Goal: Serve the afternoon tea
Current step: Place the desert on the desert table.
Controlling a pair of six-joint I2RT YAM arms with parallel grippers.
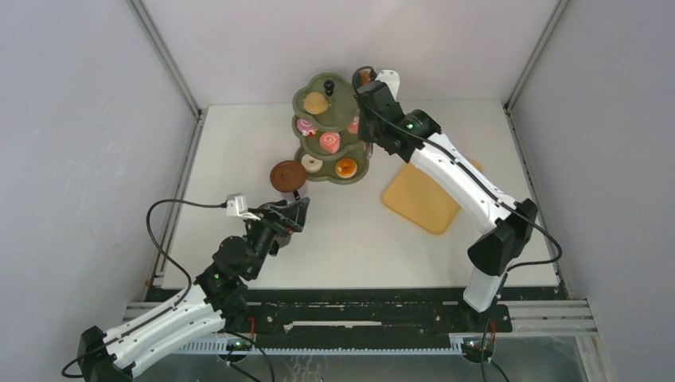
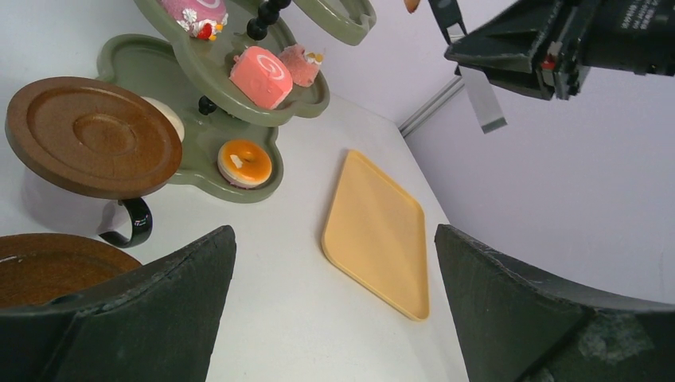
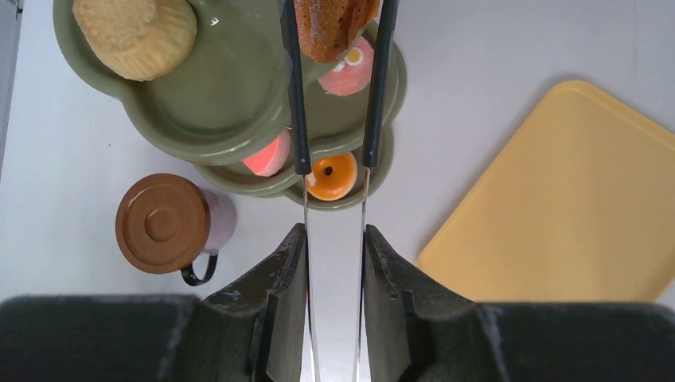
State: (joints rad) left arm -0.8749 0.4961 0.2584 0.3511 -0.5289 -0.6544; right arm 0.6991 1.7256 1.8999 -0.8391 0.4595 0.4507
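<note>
The olive-green three-tier stand (image 1: 344,107) stands at the back centre, with a tan bun (image 1: 316,103) on its top tier, pink swirl cakes (image 1: 329,142) in the middle and an orange donut (image 1: 345,167) at the bottom. My right gripper (image 1: 368,91) is shut on the black tongs (image 3: 296,95). The tongs pinch a brown bun (image 3: 334,24) above the right side of the stand (image 3: 231,95). A cup covered by a brown saucer (image 1: 286,175) stands left of the stand. My left gripper (image 2: 334,302) is open and empty, low over the table in front of the cup (image 2: 94,135).
The flat orange-yellow tray (image 1: 426,197) lies empty right of the stand, also seen in the left wrist view (image 2: 382,231). A second brown saucer (image 2: 40,267) shows partly behind my left finger. The right arm (image 2: 557,48) hangs over the stand's right side. Grey walls close in the table.
</note>
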